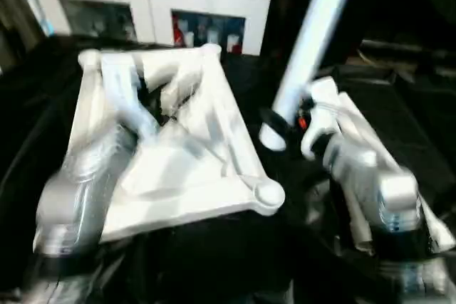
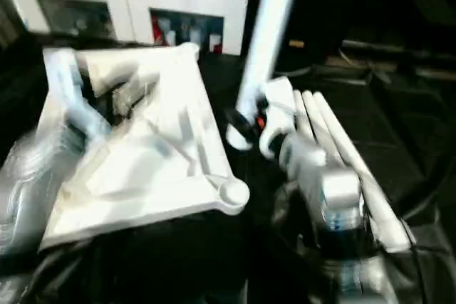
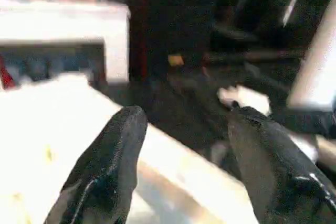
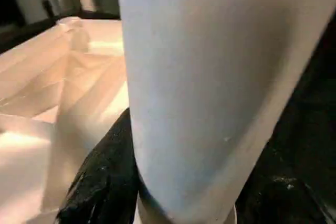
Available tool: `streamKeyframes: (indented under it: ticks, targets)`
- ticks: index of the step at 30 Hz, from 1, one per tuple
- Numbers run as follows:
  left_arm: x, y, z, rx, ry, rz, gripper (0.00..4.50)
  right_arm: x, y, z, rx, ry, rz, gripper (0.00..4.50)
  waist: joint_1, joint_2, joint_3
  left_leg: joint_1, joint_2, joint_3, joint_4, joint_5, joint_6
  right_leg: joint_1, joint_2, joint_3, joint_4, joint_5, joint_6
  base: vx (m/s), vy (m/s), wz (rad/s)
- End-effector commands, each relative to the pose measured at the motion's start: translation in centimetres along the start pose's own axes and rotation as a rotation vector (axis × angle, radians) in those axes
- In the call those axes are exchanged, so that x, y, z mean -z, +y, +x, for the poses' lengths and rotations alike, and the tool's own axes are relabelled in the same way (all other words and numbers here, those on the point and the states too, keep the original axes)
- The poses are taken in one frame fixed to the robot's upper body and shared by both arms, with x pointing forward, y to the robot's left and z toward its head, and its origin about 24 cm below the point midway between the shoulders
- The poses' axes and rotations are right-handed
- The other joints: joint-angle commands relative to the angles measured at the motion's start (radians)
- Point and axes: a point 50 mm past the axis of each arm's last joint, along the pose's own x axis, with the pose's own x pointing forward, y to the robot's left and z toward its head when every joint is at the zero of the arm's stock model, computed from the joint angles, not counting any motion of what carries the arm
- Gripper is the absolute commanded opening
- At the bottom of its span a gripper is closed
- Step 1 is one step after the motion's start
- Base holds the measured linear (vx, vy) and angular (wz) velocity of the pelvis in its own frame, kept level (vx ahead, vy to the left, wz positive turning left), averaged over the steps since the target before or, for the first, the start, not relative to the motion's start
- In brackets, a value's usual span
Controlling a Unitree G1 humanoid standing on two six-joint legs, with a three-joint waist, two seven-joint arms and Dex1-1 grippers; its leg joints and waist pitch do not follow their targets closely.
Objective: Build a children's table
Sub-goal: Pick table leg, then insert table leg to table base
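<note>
Two claws: left claw (image 3: 181,166) spread over tabletop (image 1: 206,176); right claw (image 1: 285,129) pinching leg (image 4: 210,87)

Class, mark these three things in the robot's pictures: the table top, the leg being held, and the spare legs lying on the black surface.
table top (image 1: 206,169), left eye view, on its ribbed underside.
held leg (image 1: 313,33), left eye view, mid-shaft above the right claw.
spare legs (image 2: 342,147), right eye view, on one tube's shaft.
</note>
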Motion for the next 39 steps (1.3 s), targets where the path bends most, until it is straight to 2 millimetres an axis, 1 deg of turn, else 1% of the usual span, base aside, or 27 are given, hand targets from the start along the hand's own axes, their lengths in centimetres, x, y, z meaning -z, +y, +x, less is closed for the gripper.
streamKeyframes:
  ticks: [1, 2, 3, 4, 5, 6, 7, 8, 9, 11, 12, 13, 16, 17, 18, 19, 20, 21, 22, 23, 24, 25, 26, 30, 33, 36, 39]
  targets:
    - [0.3, -1.2, 0.0, 0.05, 0.027, 0.043, 2.93, -2.1, -0.4, -1.0, 0.049, -0.137, -0.011, 1.91, -0.002, 0.006, -0.072, 0.012, 0.048, -0.018, -0.082, -0.207, -0.044, 0.048, -0.072, 0.052, -0.082, -0.204, -0.153, 0.0, 0.0, 0.0]
    - [0.9, -1.4, -0.2, 0.049, 0.05, 0.042, 2.93, -2.3, -0.5, -1.3, 0.059, -0.163, -0.003, 1.91, 0.0, -0.001, -0.07, 0.011, 0.048, -0.018, -0.082, -0.21, -0.041, 0.049, -0.074, 0.053, -0.081, -0.226, -0.146, 0.0, 0.0, 0.0]
    - [1.4, -1.5, -0.3, 0.049, 0.064, 0.049, 2.93, -2.1, -0.7, -1.6, 0.073, -0.157, -0.001, 1.91, -0.002, 0.0, -0.069, 0.012, 0.048, -0.019, -0.086, -0.216, -0.037, 0.045, -0.071, 0.051, -0.086, -0.275, -0.124, 0.0, 0.0, 0.0]
    - [1.8, -1.5, -0.4, 0.041, 0.076, 0.047, 2.93, -1.8, -0.9, -1.8, 0.084, -0.153, -0.008, 1.91, 0.0, -0.006, -0.069, 0.013, 0.049, -0.019, -0.086, -0.215, -0.036, 0.045, -0.072, 0.051, -0.086, -0.284, -0.118, 0.0, 0.0, 0.0]
    - [2.2, -1.4, -0.6, 0.028, 0.089, 0.043, 2.93, -1.5, -1.0, -1.9, 0.096, -0.152, -0.013, 1.91, 0.001, 0.0, -0.069, 0.014, 0.049, -0.021, -0.086, -0.212, -0.038, 0.043, -0.073, 0.052, -0.085, -0.288, -0.116, 0.0, 0.0, 0.0]
    - [2.4, -1.3, -0.9, 0.019, 0.1, 0.056, 2.93, -1.0, -1.0, -1.9, 0.107, -0.106, -0.009, 1.91, -0.003, 0.003, -0.065, 0.011, 0.047, -0.02, -0.088, -0.228, -0.041, 0.042, -0.072, 0.051, -0.09, -0.315, -0.108, 0.0, 0.0, 0.0]
    - [2.4, -1.1, -1.2, 0.017, 0.105, 0.054, 2.93, -0.5, -0.6, -1.8, 0.082, -0.059, 0.018, 1.91, -0.004, 0.001, -0.064, 0.012, 0.045, -0.022, -0.09, -0.241, -0.043, 0.043, -0.07, 0.051, -0.093, -0.341, -0.095, 0.0, 0.0, 0.0]
    - [2.3, -1.0, -1.4, 0.017, 0.105, 0.049, 2.93, -0.4, -0.4, -1.8, 0.068, -0.053, 0.025, 1.91, -0.005, 0.003, -0.065, 0.014, 0.045, -0.022, -0.089, -0.248, -0.044, 0.041, -0.07, 0.051, -0.093, -0.348, -0.091, 0.0, 0.0, 0.0]
    - [2.0, -0.9, -1.4, 0.027, 0.1, 0.046, 2.93, -0.4, 0.0, -1.5, 0.032, -0.052, 0.039, 1.91, -0.008, 0.003, -0.067, 0.016, 0.044, -0.022, -0.089, -0.258, -0.042, 0.039, -0.069, 0.05, -0.094, -0.357, -0.092, 0.0, 0.0, 0.0]
    - [1.8, -0.8, -1.1, 0.038, 0.093, 0.054, 2.93, -0.4, 0.1, -1.3, 0.013, -0.055, 0.045, 1.9, -0.003, 0.002, -0.067, 0.017, 0.045, -0.023, -0.088, -0.255, -0.039, 0.036, -0.071, 0.05, -0.094, -0.351, -0.097, 0.0, 0.0, 0.0]
    - [1.6, -0.8, -0.9, 0.05, 0.094, 0.069, 2.93, -0.2, 0.1, -1.1, -0.004, -0.053, 0.053, 1.9, -0.001, -0.004, -0.066, 0.019, 0.047, -0.022, -0.088, -0.259, -0.038, 0.034, -0.072, 0.05, -0.095, -0.353, -0.101, 0.0, 0.0, 0.0]
    - [1.3, -1.1, -0.8, 0.086, 0.091, 0.062, 2.93, 0.0, 0.2, -0.9, -0.029, -0.035, 0.057, 1.9, 0.001, 0.008, -0.067, 0.021, 0.047, -0.023, -0.088, -0.258, -0.041, 0.032, -0.073, 0.051, -0.091, -0.345, -0.109, 0.0, 0.0, 0.0]
    - [1.7, -2.5, -0.8, 0.257, 0.157, 0.056, 2.93, 0.3, 0.7, -1.0, -0.119, 0.005, 0.031, 1.9, 0.005, 0.006, -0.07, 0.018, 0.048, -0.023, -0.088, -0.236, -0.041, 0.038, -0.073, 0.051, -0.084, -0.284, -0.123, 0.0, 0.0, 0.0]
    - [2.1, -2.9, -1.0, 0.31, 0.19, 0.056, 2.93, 0.3, 0.8, -1.1, -0.131, 0.014, 0.026, 1.9, 0.003, 0.014, -0.071, 0.017, 0.048, -0.023, -0.088, -0.223, -0.042, 0.037, -0.07, 0.051, -0.081, -0.248, -0.129, 0.0, 0.0, 0.0]
    - [2.5, -3.2, -1.1, 0.355, 0.234, 0.07, 2.93, 0.3, 0.8, -1.2, -0.14, 0.024, 0.019, 1.9, 0.003, 0.012, -0.072, 0.018, 0.047, -0.022, -0.087, -0.216, -0.042, 0.038, -0.07, 0.051, -0.078, -0.229, -0.134, 0.0, 0.0, 0.0]
    - [2.7, -3.3, -1.1, 0.375, 0.25, 0.072, 2.93, 0.3, 0.7, -1.2, -0.143, 0.03, 0.018, 1.9, 0.004, 0.021, -0.074, 0.019, 0.047, -0.023, -0.086, -0.206, -0.043, 0.038, -0.069, 0.051, -0.075, -0.208, -0.139, 0.0, 0.0, 0.0]
    - [3.3, -3.8, -1.2, 0.439, 0.3, 0.068, 2.93, 0.3, 0.6, -1.3, -0.154, 0.042, 0.016, 1.9, 0.001, 0.017, -0.074, 0.017, 0.046, -0.021, -0.085, -0.194, -0.041, 0.041, -0.067, 0.051, -0.075, -0.178, -0.148, 0.0, 0.0, 0.0]
    - [3.3, -3.8, -1.2, 0.439, 0.3, 0.068, 2.93, 0.3, 0.6, -1.3, -0.154, 0.042, 0.016, 1.9, 0.001, 0.019, -0.075, 0.016, 0.045, -0.021, -0.084, -0.186, -0.041, 0.044, -0.068, 0.051, -0.073, -0.168, -0.152, 0.0, 0.0, 0.0]
    - [4.4, -4.2, -1.0, 0.496, 0.387, 0.037, 2.93, 0.2, 0.4, -1.6, -0.152, 0.053, 0.014, 1.9, -0.001, 0.023, -0.075, 0.017, 0.043, -0.019, -0.082, -0.177, -0.041, 0.044, -0.067, 0.051, -0.072, -0.156, -0.16, 0.0, 0.0, 0.0]
    - [4.4, -4.2, -1.0, 0.496, 0.387, 0.037, 2.93, 0.2, 0.4, -1.6, -0.152, 0.053, 0.014, 1.9, -0.002, 0.02, -0.075, 0.017, 0.043, -0.017, -0.082, -0.18, -0.04, 0.044, -0.067, 0.051, -0.074, -0.161, -0.161, 0.0, 0.0, 0.0]
    - [4.9, -4.3, -0.5, 0.503, 0.402, 0.055, 3.27, 0.1, 0.2, -1.9, -0.155, 0.05, 0.0, 1.9, -0.002, 0.029, -0.075, 0.014, 0.043, -0.02, -0.082, -0.184, -0.039, 0.047, -0.069, 0.052, -0.075, -0.176, -0.162, 0.0, 0.0, 0.0]
    - [4.9, -4.3, -0.5, 0.504, 0.402, 0.055, 3.27, 0.1, 0.2, -2.0, -0.155, 0.049, -0.001, 1.9, -0.005, 0.03, -0.075, 0.016, 0.043, -0.018, -0.082, -0.19, -0.04, 0.047, -0.068, 0.052, -0.078, -0.184, -0.16, 0.0, 0.0, 0.0]
    - [4.9, -4.5, -0.3, 0.509, 0.4, 0.051, 3.27, 0.0, 0.2, -2.2, -0.153, 0.046, -0.006, 1.9, -0.006, 0.025, -0.075, 0.016, 0.043, -0.017, -0.08, -0.193, -0.039, 0.049, -0.068, 0.052, -0.08, -0.196, -0.157, 0.0, 0.0, 0.0]
    - [5.0, -4.7, -0.1, 0.516, 0.432, 0.074, 3.74, -0.2, -0.1, -2.8, -0.143, 0.038, 0.005, 1.9, -0.008, 0.023, -0.074, 0.012, 0.043, -0.018, -0.079, -0.182, -0.026, 0.051, -0.07, 0.051, -0.084, -0.257, -0.147, 0.0, 0.0, 0.0]
    - [5.6, -5.0, -0.6, 0.554, 0.496, 0.081, 3.74, -0.1, -0.1, -3.2, -0.139, 0.048, 0.003, 1.9, -0.012, 0.024, -0.074, 0.016, 0.043, -0.017, -0.08, -0.185, -0.024, 0.047, -0.067, 0.051, -0.086, -0.282, -0.135, 0.0, 0.0, 0.0]
    - [6.1, -5.1, -0.7, 0.549, 0.525, 0.107, 3.74, 0.1, 0.0, -3.3, -0.145, 0.057, 0.003, 1.9, -0.015, 0.027, -0.075, 0.017, 0.044, -0.018, -0.079, -0.196, -0.026, 0.044, -0.067, 0.051, -0.088, -0.29, -0.139, 0.0, 0.0, 0.0]
    - [6.1, -5.2, -0.9, 0.573, 0.54, 0.093, 3.74, -0.1, 0.4, -3.3, -0.163, 0.064, -0.003, 1.9, -0.016, 0.026, -0.074, 0.017, 0.043, -0.017, -0.079, -0.196, -0.027, 0.045, -0.066, 0.051, -0.089, -0.292, -0.14, 0.0, 0.0, 0.0]
